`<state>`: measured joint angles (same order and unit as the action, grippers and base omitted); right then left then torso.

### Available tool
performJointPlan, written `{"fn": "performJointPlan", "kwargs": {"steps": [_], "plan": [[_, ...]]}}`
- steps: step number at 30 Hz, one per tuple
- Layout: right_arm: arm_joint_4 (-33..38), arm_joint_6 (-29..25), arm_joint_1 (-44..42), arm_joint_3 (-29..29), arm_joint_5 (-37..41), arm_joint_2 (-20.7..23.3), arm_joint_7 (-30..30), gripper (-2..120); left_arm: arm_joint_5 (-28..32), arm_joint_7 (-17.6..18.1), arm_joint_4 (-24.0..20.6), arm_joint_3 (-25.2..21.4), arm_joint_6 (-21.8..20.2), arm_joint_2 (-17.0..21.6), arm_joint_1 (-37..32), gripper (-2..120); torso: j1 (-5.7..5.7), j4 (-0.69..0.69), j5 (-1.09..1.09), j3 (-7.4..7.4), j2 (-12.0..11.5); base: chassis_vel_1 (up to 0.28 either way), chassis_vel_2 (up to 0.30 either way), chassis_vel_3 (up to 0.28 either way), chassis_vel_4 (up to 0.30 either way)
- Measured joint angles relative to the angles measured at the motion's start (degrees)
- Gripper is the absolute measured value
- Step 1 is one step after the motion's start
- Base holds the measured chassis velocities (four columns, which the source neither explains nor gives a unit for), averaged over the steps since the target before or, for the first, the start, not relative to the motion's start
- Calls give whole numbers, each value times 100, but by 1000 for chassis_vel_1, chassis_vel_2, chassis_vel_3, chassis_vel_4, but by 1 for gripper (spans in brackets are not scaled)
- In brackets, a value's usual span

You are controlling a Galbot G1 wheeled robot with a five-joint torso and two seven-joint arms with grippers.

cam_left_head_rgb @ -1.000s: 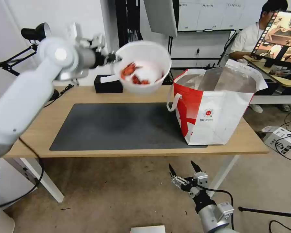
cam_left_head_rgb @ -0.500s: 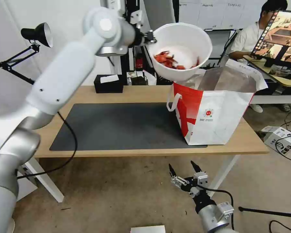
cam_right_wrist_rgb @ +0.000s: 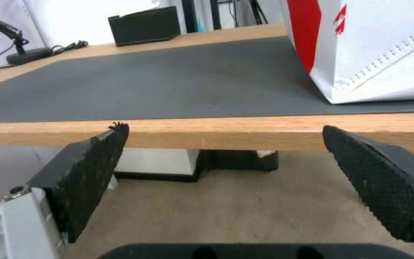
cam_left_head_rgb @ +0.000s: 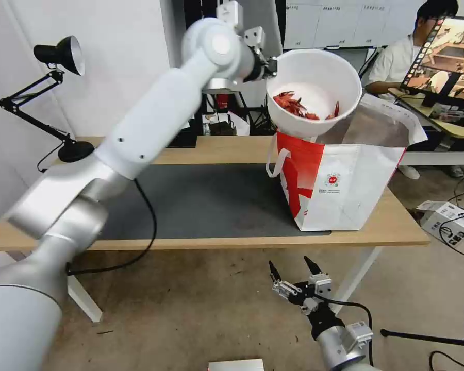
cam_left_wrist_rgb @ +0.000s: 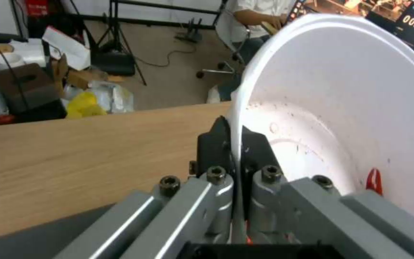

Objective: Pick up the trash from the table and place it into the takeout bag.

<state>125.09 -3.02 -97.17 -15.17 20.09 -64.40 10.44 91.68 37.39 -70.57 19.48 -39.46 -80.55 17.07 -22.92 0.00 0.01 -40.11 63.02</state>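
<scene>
A white round bowl [cam_left_head_rgb: 314, 87] with red crayfish shells [cam_left_head_rgb: 294, 105] hangs tilted over the open mouth of the takeout bag [cam_left_head_rgb: 345, 175], which stands at the right end of the table [cam_left_head_rgb: 216, 149]. My left gripper [cam_left_head_rgb: 269, 67] is shut on the bowl's rim [cam_left_wrist_rgb: 238, 108], which the left wrist view shows pinched between its black fingertips [cam_left_wrist_rgb: 216, 144]. My right gripper [cam_left_head_rgb: 293, 268] hangs open below the table's front edge, nothing between its pads [cam_right_wrist_rgb: 92, 169], and the bag's white and red side [cam_right_wrist_rgb: 375, 50] rises beyond it.
A dark grey mat [cam_left_head_rgb: 201, 201] covers the table's middle. A black desk lamp [cam_left_head_rgb: 62, 51] stands at the far left. A black tissue box [cam_right_wrist_rgb: 145, 25] sits at the table's back edge. Cables and a white box [cam_left_head_rgb: 448, 221] lie on the floor at right.
My left arm has carried the bowl to the right, from above the table's back middle to over the bag's opening, and slightly lower than half a second ago. The right arm has not moved.
</scene>
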Motion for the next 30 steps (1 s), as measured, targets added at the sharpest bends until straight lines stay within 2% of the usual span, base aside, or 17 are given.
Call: {"fn": "performJointPlan", "kwargs": {"steps": [2,6,9,10,13,17,19,27,30], "plan": [[0,0,0,0,0,0,0,100,-346,12,238,88,272,-376,-78,0,0,0,0,0,0,0,0,0,0],[0,0,0,0,0,0,0,100,-605,8,388,103,474,-630,-129,0,0,-1,0,0,0,0,0,0,0],[0,0,0,0,0,0,0,100,-1276,-86,537,302,1006,-838,-240,0,0,-2,1,0,0,0,0,0,0],[0,0,0,0,0,0,0,100,-1276,-86,537,302,1006,-838,-240,0,0,-2,1,0,0,0,0,0,0],[0,0,0,0,0,0,0,100,-1822,-422,461,563,1393,-765,-378,0,0,-1,0,0,0,0,0,0,0],[0,0,0,0,0,0,0,100,-2070,-630,359,721,1587,-658,-447,0,0,1,-1,0,0,0,0,0,0],[0,0,0,0,0,0,0,100,-2283,-900,125,927,1715,-474,-522,0,0,1,-1,0,0,0,0,0,0],[0,0,0,0,0,0,0,100,-2274,-1222,-144,1073,1657,-256,-557,0,1,0,-2,0,0,0,0,0,0],[0,0,0,0,0,0,0,100,-2132,-1295,-201,1085,1474,-236,-558,0,1,0,-1,0,0,0,0,0,0]]}}
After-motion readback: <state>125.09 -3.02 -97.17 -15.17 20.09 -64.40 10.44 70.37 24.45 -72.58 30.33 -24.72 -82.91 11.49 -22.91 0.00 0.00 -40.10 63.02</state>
